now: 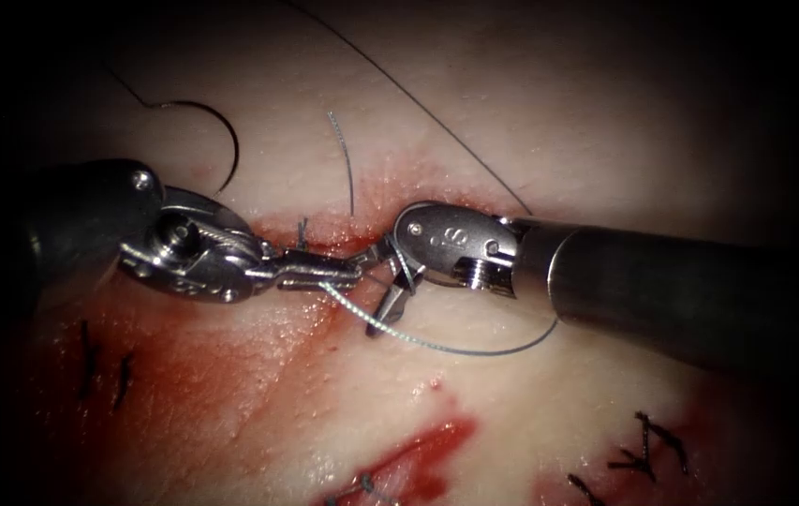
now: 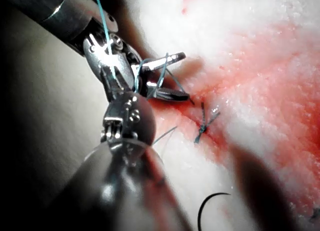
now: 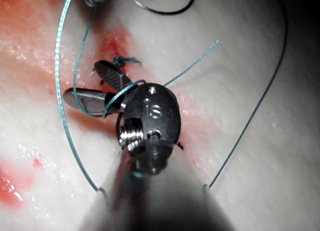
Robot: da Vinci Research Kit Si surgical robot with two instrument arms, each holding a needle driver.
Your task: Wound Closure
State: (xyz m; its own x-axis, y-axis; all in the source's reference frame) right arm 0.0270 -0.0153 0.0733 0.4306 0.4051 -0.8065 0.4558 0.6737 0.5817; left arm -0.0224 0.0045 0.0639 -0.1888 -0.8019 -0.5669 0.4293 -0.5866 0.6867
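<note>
my left tool (image 1: 324, 274) is pinched shut on the thread (image 1: 436, 345). my right tool (image 1: 390, 281) is open with thread looped round it, maybe for a knot. the needle (image 1: 216, 126) rests free on the tissue (image 1: 530, 412), left of the cut (image 1: 324, 234).

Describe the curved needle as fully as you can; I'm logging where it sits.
The needle is a thin, dark, curved arc of what looks like metal, lying free on the pale tissue above the cut, at the endoscope view's upper left. Neither tool holds it, and it does not appear to be in the tissue. Dark thread lies nearby.
</note>
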